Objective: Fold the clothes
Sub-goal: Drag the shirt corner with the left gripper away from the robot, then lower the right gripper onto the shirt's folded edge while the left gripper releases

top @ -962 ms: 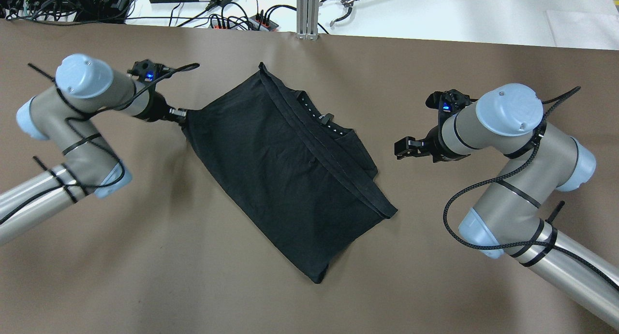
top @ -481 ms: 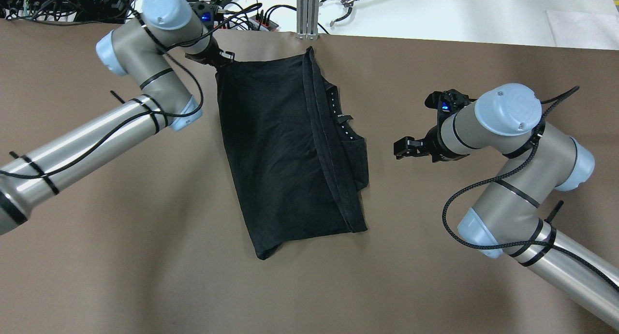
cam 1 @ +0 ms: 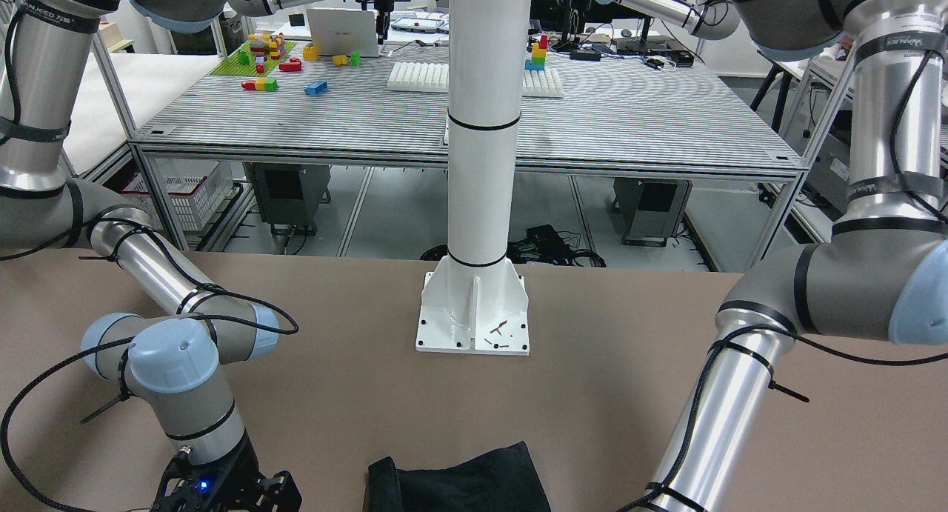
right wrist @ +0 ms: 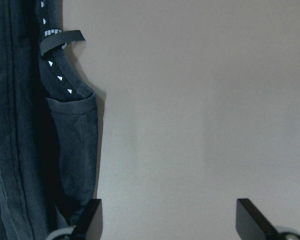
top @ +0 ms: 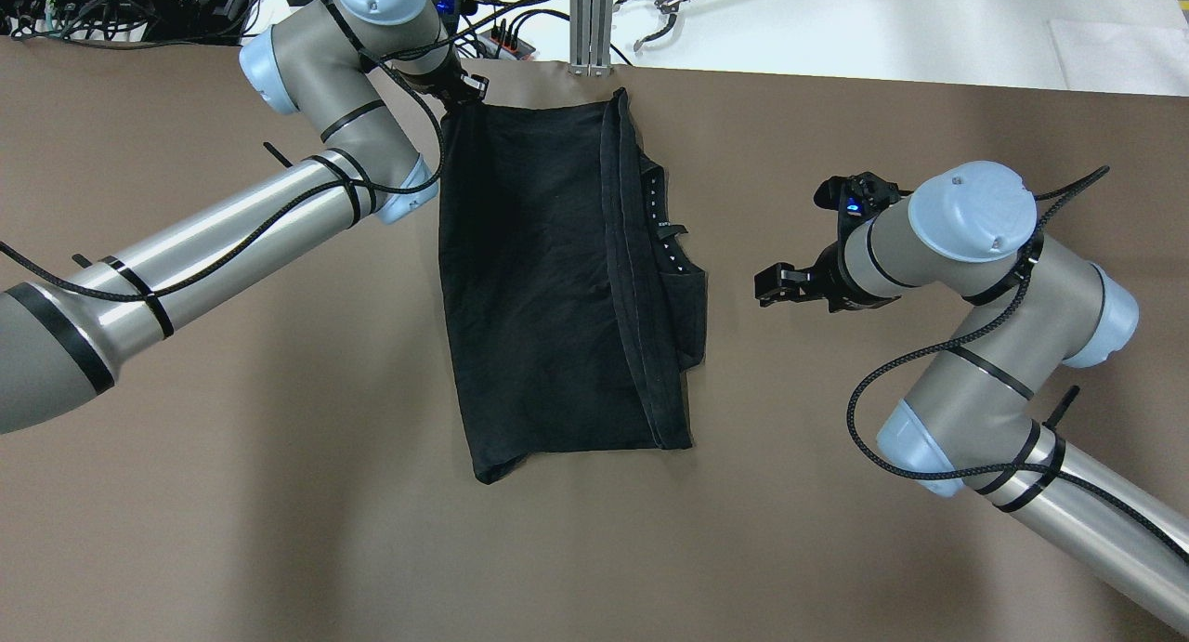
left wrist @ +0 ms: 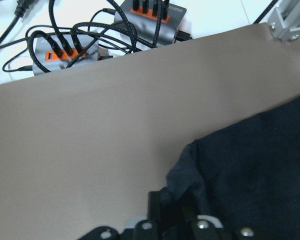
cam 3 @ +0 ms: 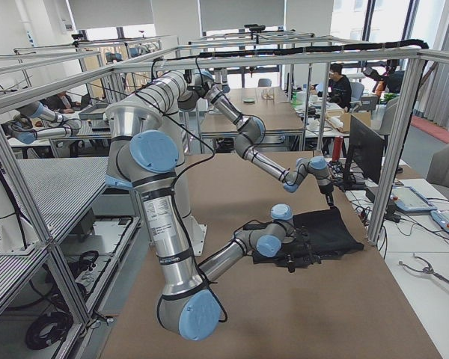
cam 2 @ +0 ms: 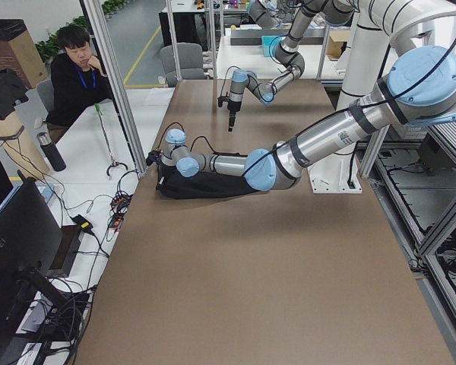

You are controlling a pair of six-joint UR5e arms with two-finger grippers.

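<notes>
- Since one second ago, your left gripper (top: pixel 467 92) has dragged its corner of the black garment (top: pixel 548 280) up toward the aluminium post (top: pixel 591 24), and the cloth has swung from a diagonal lie to nearly square with the table (top: pixel 279 530) edge.
- You see the left gripper now just beside the post, on the robot's left of it, at the table's far edge.
- Its jaws are clamped on the garment's far corner; the left wrist view shows the dark cloth bunching into the fingers.
- You see the garment lying on the table except for its held corner, which is lifted, its far edge just on the robot's side of the post, the rest stretching away from the post toward the robot.
- A doubled hem band runs the garment's length, starting close to the post.
- The collar with small white marks and a loop tag shows on the side of that band toward the right gripper (top: pixel 776 284).
- Your right gripper sits well away from the post, apart from the garment's collar side and not touching the cloth.
- Its jaws stand wide apart with nothing but bare table between them in the right wrist view.
- Power strips (left wrist: pixel 65 50) with cables lie just past the table edge, beside the post.
</notes>
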